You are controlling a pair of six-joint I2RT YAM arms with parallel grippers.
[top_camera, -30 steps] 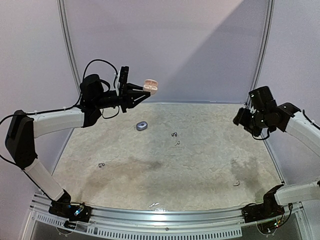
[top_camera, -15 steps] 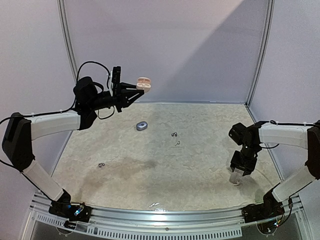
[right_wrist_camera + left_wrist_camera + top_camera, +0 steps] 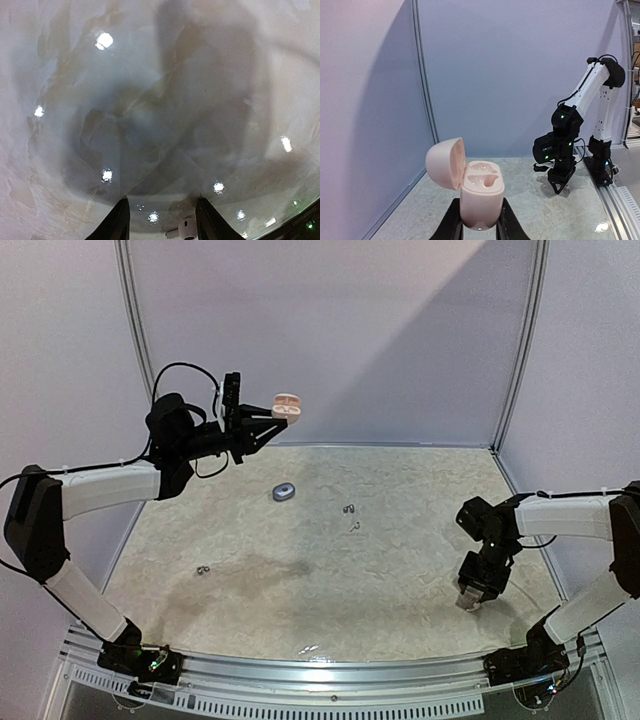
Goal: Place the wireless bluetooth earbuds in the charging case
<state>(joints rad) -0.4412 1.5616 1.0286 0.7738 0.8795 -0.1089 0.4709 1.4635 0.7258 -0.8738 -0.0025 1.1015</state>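
My left gripper (image 3: 479, 220) is shut on a pink charging case (image 3: 480, 192) and holds it up high at the back left (image 3: 287, 407). The lid is hinged open and both sockets are empty. My right gripper (image 3: 472, 602) points down at the table near the front right. In the right wrist view its jaws (image 3: 161, 210) stand open on either side of a whitish earbud (image 3: 187, 229). That earbud lies on the table close to the right finger, with a gap on its left side. A thin whitish earbud (image 3: 355, 527) and a dark one (image 3: 349, 507) lie mid-table. Another dark one (image 3: 203, 569) lies at the left.
A small grey case (image 3: 284, 492) lies shut on the marbled table (image 3: 300, 590) toward the back left. Pale walls with metal posts (image 3: 135, 340) close in the back and sides. A metal rail (image 3: 330, 670) runs along the near edge by the arm bases.
The right arm swung down from high at the back right to the table over the whitish earbud, and its jaws narrowed. The left arm shifted the pink case slightly left and up.
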